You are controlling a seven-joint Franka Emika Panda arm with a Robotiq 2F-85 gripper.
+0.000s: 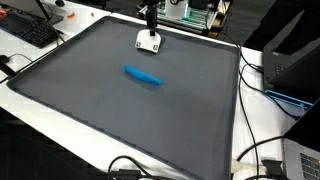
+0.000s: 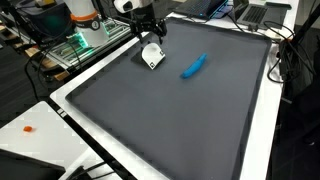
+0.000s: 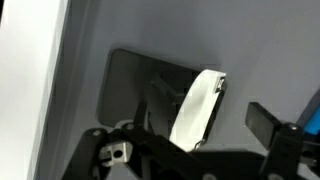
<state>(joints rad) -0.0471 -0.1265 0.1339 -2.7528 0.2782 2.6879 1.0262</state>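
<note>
A small white block lies on the dark grey mat near its far edge; it also shows in the other exterior view. My gripper hangs just above it, jaws open. In the wrist view the white block stands tilted between my two fingers, closer to one finger than the other, with a gap on the wide side. A blue elongated object lies apart on the mat toward the middle; a blue edge shows in the wrist view.
The mat lies on a white table. A keyboard, a black box and cables lie around the mat. Equipment with green lights stands behind the arm. A small orange item lies on the table.
</note>
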